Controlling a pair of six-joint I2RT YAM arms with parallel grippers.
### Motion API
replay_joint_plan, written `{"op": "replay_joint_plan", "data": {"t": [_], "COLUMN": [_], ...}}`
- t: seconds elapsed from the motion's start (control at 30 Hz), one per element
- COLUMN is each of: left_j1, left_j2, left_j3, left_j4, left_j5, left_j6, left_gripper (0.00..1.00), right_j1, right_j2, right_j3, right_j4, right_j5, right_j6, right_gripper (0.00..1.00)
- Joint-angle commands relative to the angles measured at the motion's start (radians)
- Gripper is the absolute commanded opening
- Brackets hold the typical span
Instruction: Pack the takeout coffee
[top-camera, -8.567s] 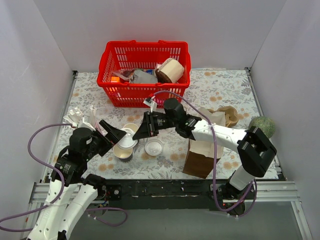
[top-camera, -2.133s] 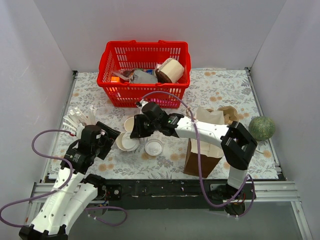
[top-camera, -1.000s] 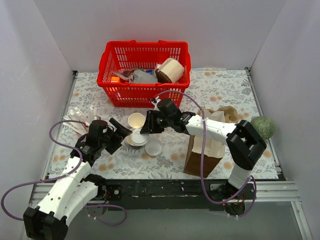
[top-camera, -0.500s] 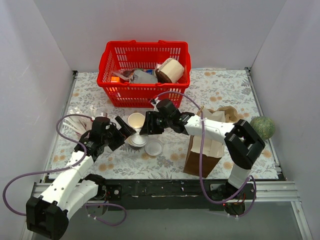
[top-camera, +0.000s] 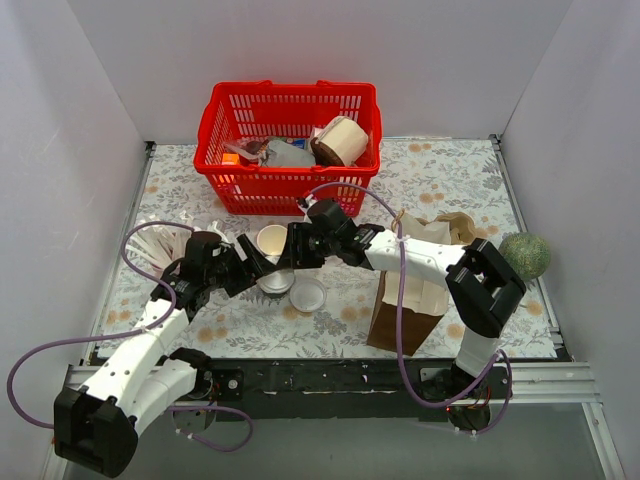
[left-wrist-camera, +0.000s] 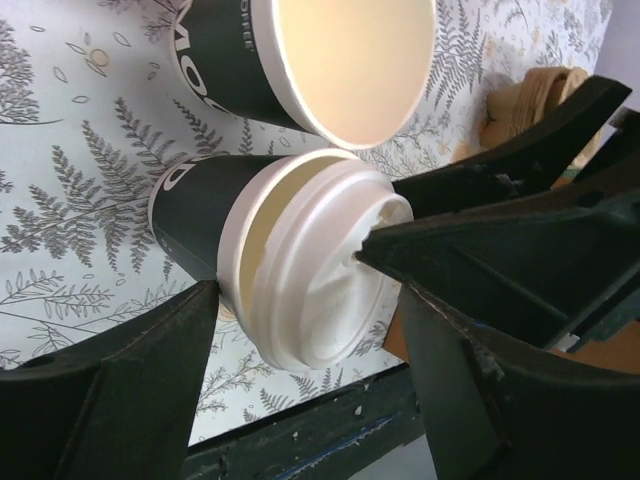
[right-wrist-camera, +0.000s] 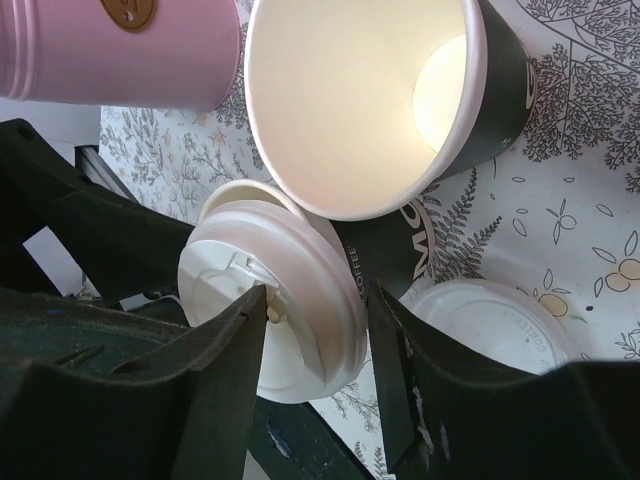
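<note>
"COFFEE" and parts of a larger logo read, on the cups.

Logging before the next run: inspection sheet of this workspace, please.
Surface: floral table cover, no spills seen.
Job's things: takeout coffee standing between both tools; its white lid sits askew, not fully seated. Brown paper bag upright, open.
Clutter: lidless cup, loose lid, red basket of goods, green ball, white straws.
Grippers: left tool open, straddling the cup; right tool open around the lid.
Cables: purple leads looped off both arms, clear of items.
Surroundings: white walls, nothing seen.
</note>
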Motion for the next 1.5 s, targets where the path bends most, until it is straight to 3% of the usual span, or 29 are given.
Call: {"op": "replay_joint_plan", "data": {"t": [0.0, 0.57, 0.8, 0.9, 1.0, 1.03, 1.17, 1.47], "left_j1": [0.003, 0.003, 0.003, 0.003, 0.003, 0.003, 0.003, 0.003], "left_j2": [-0.03, -0.021, -0.041, -0.047, -0.045, -0.044, -0.018, 0.004], "left_j3": [-0.022, -0.013, -0.019, -0.018, -0.018, -0.015, -0.013, -0.004], "left_j4": [0.037, -0.03, -0.032, -0.03, -0.036, -0.038, -0.05, -0.037], "left_j5": [0.068, -0.05, -0.066, -0.079, -0.086, -0.089, -0.104, -0.135], "left_j6": [0.028, -0.014, -0.06, -0.095, -0.124, -0.129, -0.124, -0.107], "left_gripper": [0.66, 0.37, 0.37, 0.38, 0.48, 0.55, 0.66, 0.73], "right_j1": [0.004, 0.002, -0.008, -0.007, -0.008, -0.008, -0.008, -0.008], "right_j2": [0.003, -0.02, -0.051, -0.06, -0.064, -0.063, -0.049, -0.008], "right_j3": [0.059, 0.06, 0.029, 0.021, 0.039, 0.046, 0.059, 0.102], "right_j4": [-0.014, -0.069, -0.041, -0.04, -0.084, -0.095, -0.107, -0.12], "right_j5": [0.009, -0.001, -0.067, -0.067, -0.028, -0.017, -0.006, -0.006], "right_j6": [0.01, -0.016, -0.014, -0.017, -0.042, -0.047, -0.065, -0.088], "right_gripper": [0.53, 0.61, 0.64, 0.64, 0.6, 0.59, 0.58, 0.55]}}
